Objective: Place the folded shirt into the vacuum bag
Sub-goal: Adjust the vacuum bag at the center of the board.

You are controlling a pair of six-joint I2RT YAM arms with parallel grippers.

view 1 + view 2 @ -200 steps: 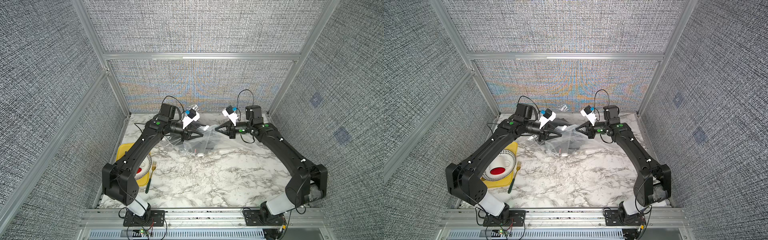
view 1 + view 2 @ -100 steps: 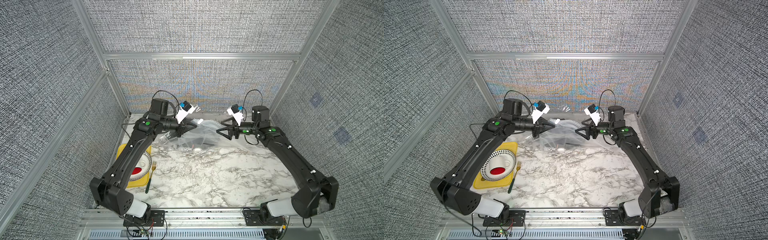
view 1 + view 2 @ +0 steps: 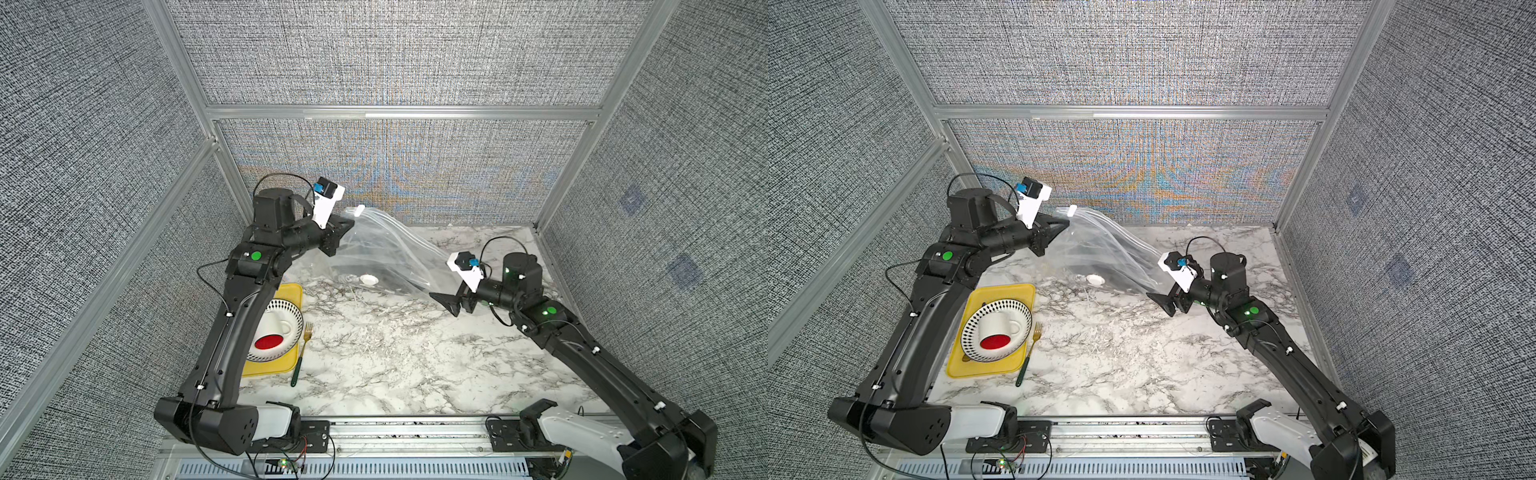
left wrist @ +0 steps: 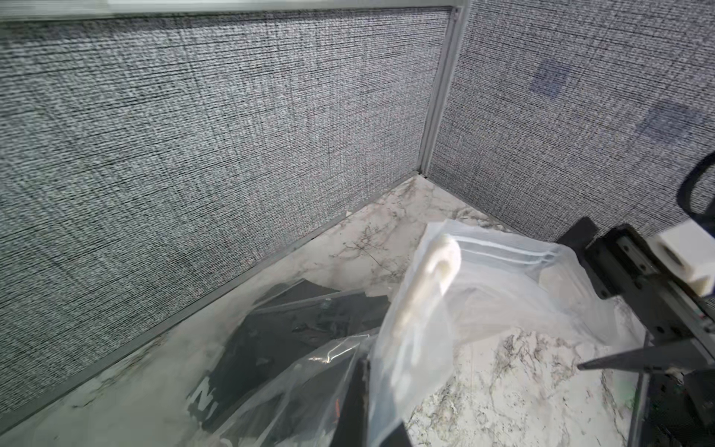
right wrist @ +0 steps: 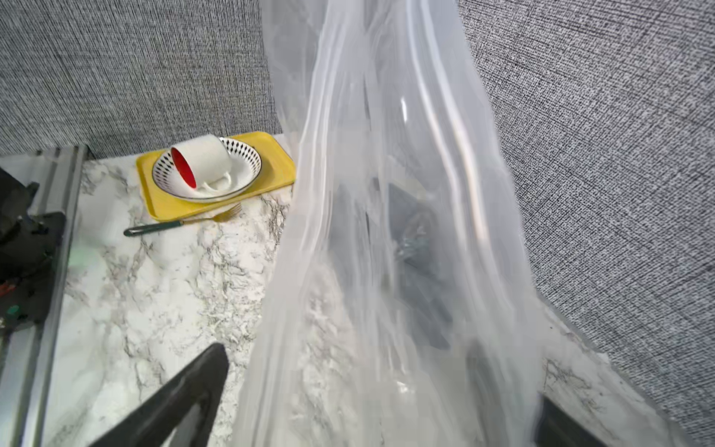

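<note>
A second ago both grippers met over the middle of the table, the right one pinching the vacuum bag; now they stand well apart. The right gripper has let go and drawn back on its own side. The left gripper has risen toward the back corner, taking the bag's edge with it.

The left jaws are closed on a corner of the bag, just beside its white slider clip. The right jaws are spread wide. In the right wrist view the plastic hangs between the fingers, and we cannot tell whether it touches them.

From the left grip the bag drapes down to the marble, its round white valve lying low near the back. A dark shirt shows through the plastic there — inside or underneath, we cannot tell.

The left arm stands steep, its forearm level and wrist high. The right arm reaches forward lower, its gripper pointing across toward the left arm's side.
</note>
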